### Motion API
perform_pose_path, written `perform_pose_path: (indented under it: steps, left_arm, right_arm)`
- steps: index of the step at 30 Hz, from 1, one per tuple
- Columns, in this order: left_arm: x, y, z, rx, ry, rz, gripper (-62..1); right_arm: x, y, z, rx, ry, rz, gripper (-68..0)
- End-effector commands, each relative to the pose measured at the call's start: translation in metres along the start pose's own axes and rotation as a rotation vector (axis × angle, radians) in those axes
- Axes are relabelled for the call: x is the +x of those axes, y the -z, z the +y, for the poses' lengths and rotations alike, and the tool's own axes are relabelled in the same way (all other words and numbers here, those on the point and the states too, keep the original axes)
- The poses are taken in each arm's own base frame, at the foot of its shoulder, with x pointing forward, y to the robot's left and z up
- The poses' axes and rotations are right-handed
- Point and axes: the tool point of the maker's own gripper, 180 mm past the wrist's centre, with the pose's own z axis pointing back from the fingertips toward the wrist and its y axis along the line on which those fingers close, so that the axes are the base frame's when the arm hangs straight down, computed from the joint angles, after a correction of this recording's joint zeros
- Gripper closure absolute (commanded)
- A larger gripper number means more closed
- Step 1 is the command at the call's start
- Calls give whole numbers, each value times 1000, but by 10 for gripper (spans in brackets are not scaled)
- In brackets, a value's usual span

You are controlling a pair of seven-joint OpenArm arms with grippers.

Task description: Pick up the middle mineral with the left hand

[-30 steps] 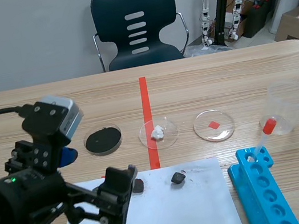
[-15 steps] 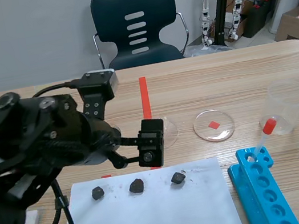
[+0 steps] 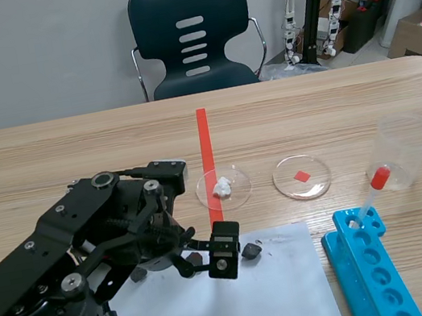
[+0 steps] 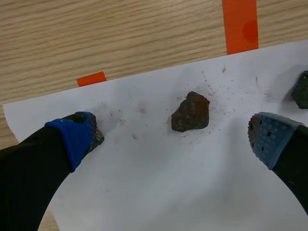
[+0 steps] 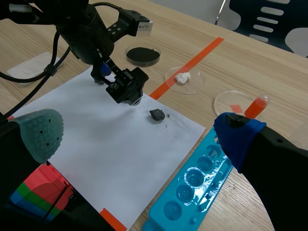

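Now we look down the left wrist view, and the left gripper (image 4: 173,138) hangs wide open over the white paper sheet (image 4: 159,187), holding nothing. The middle mineral (image 4: 191,111), a dark, rough lump, lies on the sheet in the gap between the fingers, just ahead of the pads and touching neither. One blue pad (image 4: 77,137) sits right up against the neighbouring mineral (image 4: 97,136); the other pad (image 4: 267,139) stands near the third mineral (image 4: 301,90) at the sheet's far side. In the scene view the left arm (image 3: 89,253) partly hides the middle stone. Beyond the paper we see a dish with a white lump (image 3: 223,188) and a dish with a red square (image 3: 302,176). The right gripper (image 5: 139,134) is also spread wide and holds nothing, near the blue tube rack (image 3: 368,261).
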Motion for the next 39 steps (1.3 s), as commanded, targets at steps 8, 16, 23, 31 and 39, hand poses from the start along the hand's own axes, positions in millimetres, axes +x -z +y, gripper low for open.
perform_pose_path:
  steps: [8, 16, 23, 31, 39]
  left_arm:
    - [16, -4, -10, -10, 14, -73, -623]
    - [18, -3, -16, -7, 43, -78, -623]
    - [16, 6, -18, 5, 71, -32, -623]
    - [8, 13, -23, -14, 74, 15, -623]
    - [-2, 13, -23, -17, 71, 71, -623]
  right_arm:
    - [7, 1, -2, -6, 5, -30, -679]
    - [7, 1, -2, -6, 5, -30, -679]
    - [7, 1, -2, -6, 5, -30, -679]
    - [7, 1, -2, -6, 6, -30, -679]
    - [7, 1, -2, -6, 6, -30, -679]
